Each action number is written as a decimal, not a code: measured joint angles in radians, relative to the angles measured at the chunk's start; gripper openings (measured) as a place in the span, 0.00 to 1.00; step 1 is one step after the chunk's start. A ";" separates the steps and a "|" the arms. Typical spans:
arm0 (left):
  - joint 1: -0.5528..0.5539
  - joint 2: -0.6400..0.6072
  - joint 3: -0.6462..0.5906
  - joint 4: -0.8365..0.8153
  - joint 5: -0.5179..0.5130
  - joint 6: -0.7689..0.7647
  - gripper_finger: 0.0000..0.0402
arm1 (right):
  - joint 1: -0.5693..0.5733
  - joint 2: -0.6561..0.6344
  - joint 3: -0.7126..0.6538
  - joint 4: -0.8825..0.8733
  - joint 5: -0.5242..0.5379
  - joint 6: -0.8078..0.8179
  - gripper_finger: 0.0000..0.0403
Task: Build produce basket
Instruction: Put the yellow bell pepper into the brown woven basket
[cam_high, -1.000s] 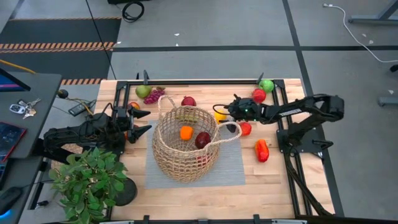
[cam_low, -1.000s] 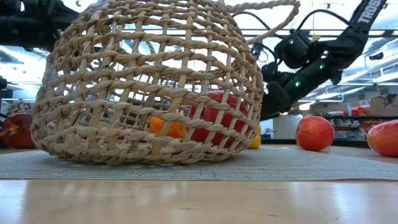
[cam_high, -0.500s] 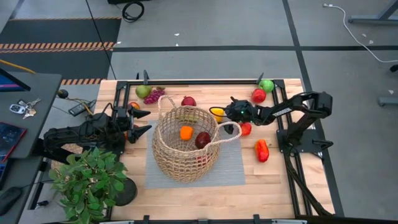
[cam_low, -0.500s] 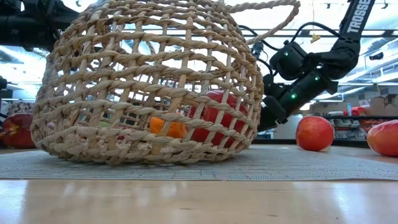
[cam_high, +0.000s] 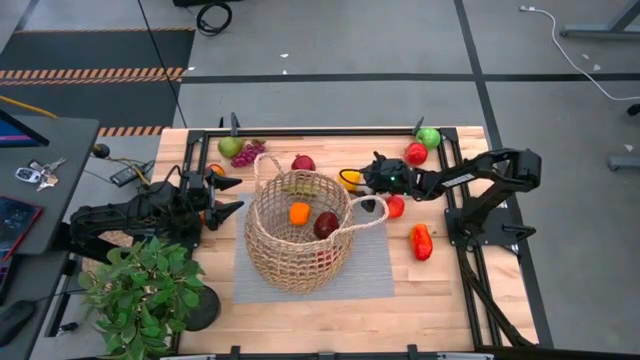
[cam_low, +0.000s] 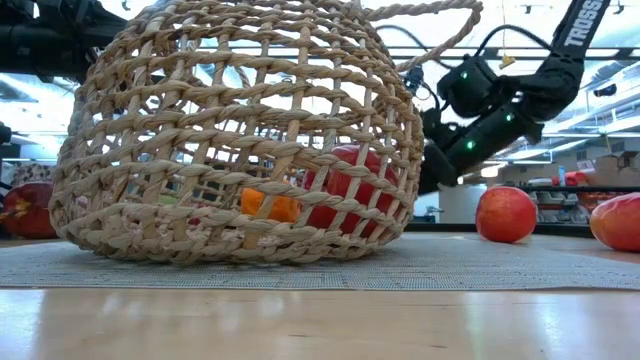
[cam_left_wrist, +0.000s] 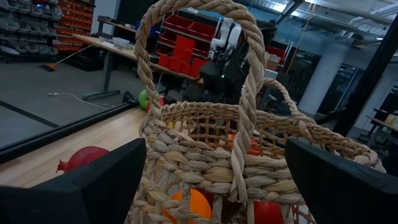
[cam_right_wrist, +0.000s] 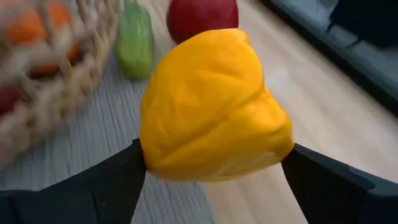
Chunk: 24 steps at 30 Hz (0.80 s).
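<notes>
With its fingers on either side of the yellow pepper (cam_right_wrist: 214, 109), your right tool (cam_high: 356, 181) sits low at the desk (cam_high: 440, 290), fingers touching the pepper, though you cannot tell if the grip is firm. The basket (cam_high: 298, 232) lies just beside this tool, holding an orange (cam_high: 299, 213) and a maroon piece (cam_high: 326, 225). Your left tool (cam_high: 222, 195) waits released on the basket's other side.

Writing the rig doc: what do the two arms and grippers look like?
Both arms are dark, near-black jointed links on black bases. The right arm carries white lettering along its upper link, small green lights near the wrist and a thin black cable looping above it. The left gripper and right gripper have broad, flat, matte black fingers.
</notes>
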 joint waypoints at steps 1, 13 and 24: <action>0.000 0.000 0.000 0.000 0.000 0.000 0.97 | 0.000 -0.022 0.000 -0.001 0.000 -0.007 0.89; 0.000 0.000 0.000 0.000 0.000 0.000 0.97 | 0.002 -0.371 0.001 0.041 -0.003 -0.032 0.89; 0.000 0.000 0.000 0.000 0.000 0.000 0.97 | 0.033 -0.610 0.001 0.146 -0.070 0.029 0.89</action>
